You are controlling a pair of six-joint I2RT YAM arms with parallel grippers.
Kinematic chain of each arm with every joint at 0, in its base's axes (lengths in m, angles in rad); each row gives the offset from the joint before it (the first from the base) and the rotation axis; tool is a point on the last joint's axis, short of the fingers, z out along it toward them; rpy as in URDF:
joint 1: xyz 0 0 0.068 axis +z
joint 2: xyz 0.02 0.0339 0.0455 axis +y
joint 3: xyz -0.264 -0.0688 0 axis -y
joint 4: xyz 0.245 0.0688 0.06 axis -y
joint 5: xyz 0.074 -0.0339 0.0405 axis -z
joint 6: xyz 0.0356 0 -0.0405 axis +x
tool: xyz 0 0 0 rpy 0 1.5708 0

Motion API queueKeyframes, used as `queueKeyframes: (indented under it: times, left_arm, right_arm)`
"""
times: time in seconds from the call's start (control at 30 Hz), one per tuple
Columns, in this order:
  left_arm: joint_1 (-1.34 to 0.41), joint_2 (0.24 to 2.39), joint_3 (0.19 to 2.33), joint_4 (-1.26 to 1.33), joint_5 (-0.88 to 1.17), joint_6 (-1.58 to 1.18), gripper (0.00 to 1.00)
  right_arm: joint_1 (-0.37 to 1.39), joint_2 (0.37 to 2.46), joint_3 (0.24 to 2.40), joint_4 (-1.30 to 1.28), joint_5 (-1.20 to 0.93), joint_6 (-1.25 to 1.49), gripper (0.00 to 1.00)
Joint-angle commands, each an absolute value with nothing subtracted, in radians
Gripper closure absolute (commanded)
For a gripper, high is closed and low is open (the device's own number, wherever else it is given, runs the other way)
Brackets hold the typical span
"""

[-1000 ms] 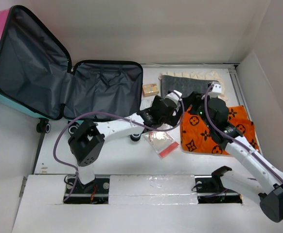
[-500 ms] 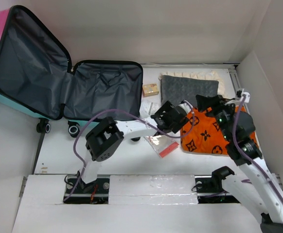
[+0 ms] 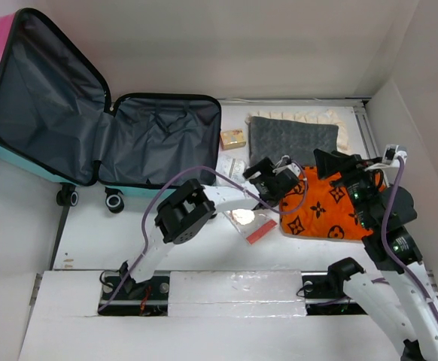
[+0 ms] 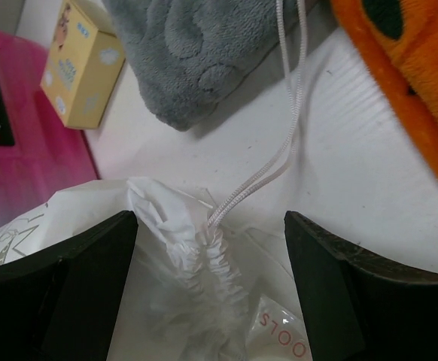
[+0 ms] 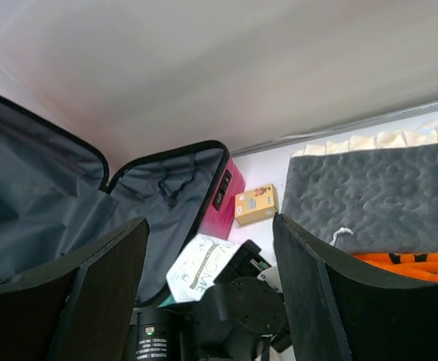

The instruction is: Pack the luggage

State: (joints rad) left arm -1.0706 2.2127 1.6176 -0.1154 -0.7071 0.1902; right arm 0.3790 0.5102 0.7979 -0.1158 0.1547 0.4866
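- Grey lining of the luggage (image 3: 159, 143) lies bare in both halves. The case stands open at the far left of the table, lid propped up, and nothing is packed in it.
- Task progress is judged to be at the start: every item seen is outside the case.
- Items still on the table are a small yellow box (image 3: 232, 138) just beside the case's right edge, a grey quilted cloth (image 3: 290, 139) lying on a cream cloth (image 3: 294, 115), an orange patterned cloth (image 3: 332, 207), a clear zip bag (image 3: 250, 222) and a white drawstring pouch (image 4: 177, 256).
- Left gripper (image 3: 275, 179) hangs low over the middle of the table, beside the orange cloth's left edge. Its jaws stand wide, one on each side of the pouch's gathered neck, and no grip is seen. The pouch cord trails away towards the grey cloth.
- Right gripper (image 5: 211, 248) is raised above the orange cloth. Its jaws are wide apart and hold nothing.
- The case lies to the left of the left gripper and further back, well apart from it, with the yellow box between them. From the right gripper it is further still, across the table.
- Step in hand appears to be taking up the pouch. Carrying it to the case, and the same for all other items, remains to be done.
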Motion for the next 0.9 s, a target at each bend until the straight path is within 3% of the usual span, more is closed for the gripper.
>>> queueKeyframes:
  times: [0.0, 0.07, 0.17, 0.2, 0.3, 0.53, 0.87]
  left_arm:
    - [-1.068, 2.226, 1.640, -0.120, -0.880, 0.222, 0.25]
    - [-1.058, 2.226, 1.640, -0.120, -0.881, 0.222, 0.26]
    - [-1.049, 2.226, 1.640, -0.110, -0.890, 0.222, 0.46]
    - [-1.049, 2.226, 1.631, -0.095, -0.908, 0.233, 0.64]
    - [-1.049, 2.226, 1.641, -0.086, -0.931, 0.249, 1.00]
    - [-1.068, 2.068, 1.641, -0.075, -0.859, 0.190, 1.00]
    - [-1.006, 1.657, 1.547, -0.009, -0.654, -0.001, 1.00]
  right_arm:
    - [0.374, 0.515, 0.833, -0.117, 0.112, 0.465, 0.27]
    - [0.374, 0.537, 0.833, -0.117, 0.083, 0.465, 0.28]
    - [0.374, 0.548, 0.833, -0.106, 0.083, 0.456, 0.30]
    - [0.374, 0.548, 0.833, -0.106, 0.083, 0.456, 0.30]
    - [0.374, 0.557, 0.833, -0.106, 0.074, 0.456, 0.31]
    - [0.374, 0.538, 0.824, -0.106, 0.107, 0.456, 0.32]
    - [0.374, 0.502, 0.815, -0.106, 0.149, 0.456, 0.32]
